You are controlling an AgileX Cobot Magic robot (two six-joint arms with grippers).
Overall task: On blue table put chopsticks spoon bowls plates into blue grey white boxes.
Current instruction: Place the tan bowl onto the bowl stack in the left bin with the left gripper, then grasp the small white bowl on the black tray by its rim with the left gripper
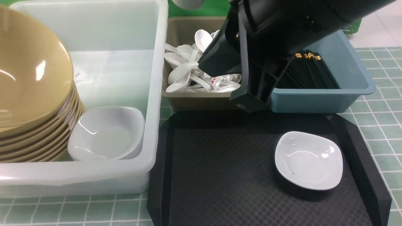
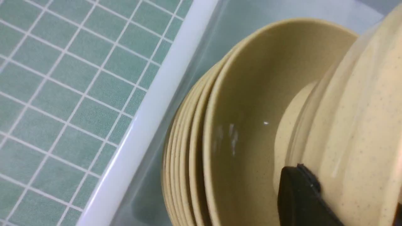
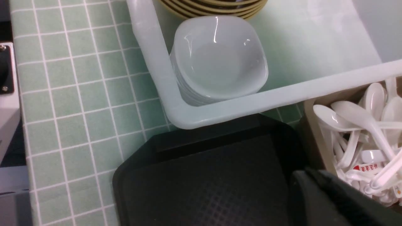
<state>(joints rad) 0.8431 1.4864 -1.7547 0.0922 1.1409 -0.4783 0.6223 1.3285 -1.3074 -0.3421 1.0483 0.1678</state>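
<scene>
Teal grid bench (image 1: 378,121). White box (image 1: 154,78) on the left holds a bowl stack (image 1: 40,147), with a plate stack (image 1: 106,135) just beside it. Left end effector (image 2: 314,197) is clamped on a tilted bowl (image 1: 28,69) over the stack. Grey box (image 1: 179,28) holds spoons (image 1: 185,72); blue box (image 1: 314,99) holds chopsticks (image 1: 307,73). Right end effector (image 1: 251,97) has its jaws together and hangs at the grey box's near edge. One plate (image 1: 309,160) lies on the tray (image 1: 220,175).

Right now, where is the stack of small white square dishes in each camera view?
Front view: stack of small glossy white square dishes, lower left, inside the translucent white plastic tub.
Left wrist view: not in it.
Right wrist view: dishes in the tub's corner.
Shared landmark: stacked mustard-tan round bowls.
</scene>
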